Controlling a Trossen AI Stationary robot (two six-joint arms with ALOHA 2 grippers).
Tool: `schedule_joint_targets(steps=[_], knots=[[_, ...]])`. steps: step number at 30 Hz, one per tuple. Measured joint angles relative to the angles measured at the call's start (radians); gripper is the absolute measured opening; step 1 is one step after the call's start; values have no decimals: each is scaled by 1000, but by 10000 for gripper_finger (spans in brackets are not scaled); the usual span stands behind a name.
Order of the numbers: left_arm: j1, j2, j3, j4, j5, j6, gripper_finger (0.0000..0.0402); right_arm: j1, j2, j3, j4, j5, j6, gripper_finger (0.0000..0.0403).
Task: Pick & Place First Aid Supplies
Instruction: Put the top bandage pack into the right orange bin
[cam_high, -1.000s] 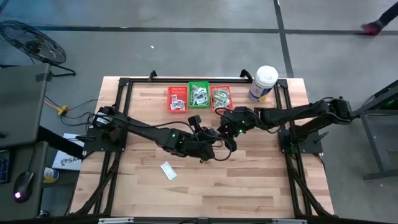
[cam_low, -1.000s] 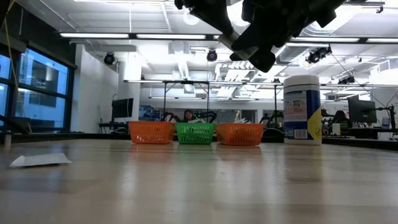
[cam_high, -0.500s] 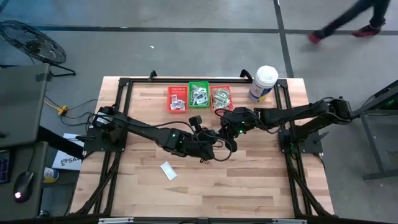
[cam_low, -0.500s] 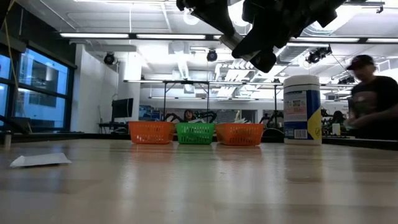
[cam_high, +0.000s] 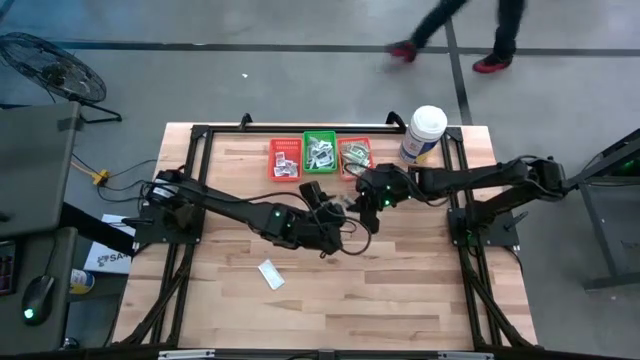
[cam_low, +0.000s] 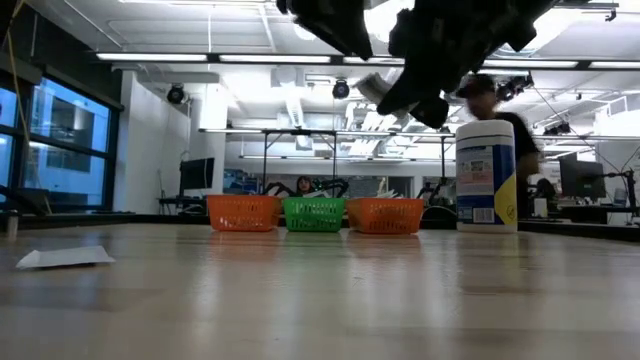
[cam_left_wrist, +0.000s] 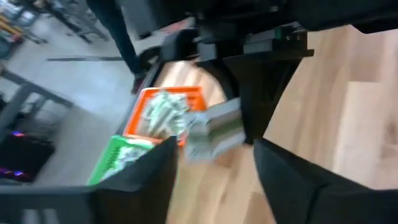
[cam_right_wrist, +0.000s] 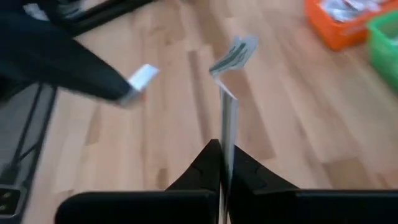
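Observation:
A green-and-white packet (cam_left_wrist: 214, 127) hangs in mid-air over the middle of the table, with my right gripper (cam_right_wrist: 222, 152) shut on it. My left gripper (cam_left_wrist: 214, 155) faces it from the table's left side and stands open; its fingers are on either side of the packet, apart from it. In the high view the two grippers meet just in front of the baskets, my left gripper (cam_high: 340, 212) next to my right gripper (cam_high: 357, 200). A second white packet (cam_high: 270, 274) lies flat on the wood near the front left. My right gripper pinches one end of the packet (cam_right_wrist: 224, 134) between its two fingers. The packet sticks out ahead of the fingertips, seen edge-on, with its free end (cam_right_wrist: 235, 53) bent over. It is lifted well clear of the table.
Three small baskets stand in a row at the far edge: red (cam_high: 285, 158), green (cam_high: 320, 152) and orange (cam_high: 355, 155), all with packets inside. A white tub with a blue label (cam_high: 423, 133) stands at the far right. A person (cam_high: 460, 30) walks past behind the table.
My left gripper has opened and let go of the packet, which stays in my right gripper. A person has walked along behind the table's far side.

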Motion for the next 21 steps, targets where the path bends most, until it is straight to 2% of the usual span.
schedule_joint_targets(steps=[3, 6, 13, 16, 21], knots=[[6, -34, 0, -42, -48, -4, 245, -49, -1, 0, -36, 5, 14, 0], [25, -75, 0, -116, -58, -27, 271, -109, -2, 0, -54, 4, 20, 0], [113, -125, 0, -299, -31, -113, 277, -269, -2, 0, -77, -1, 14, 0], [155, -144, -31, -306, 27, -126, 277, -338, 15, 0, -74, -21, 4, 0], [231, -183, -145, -225, 123, -101, 277, -427, 86, 0, -58, -67, -3, 0]])
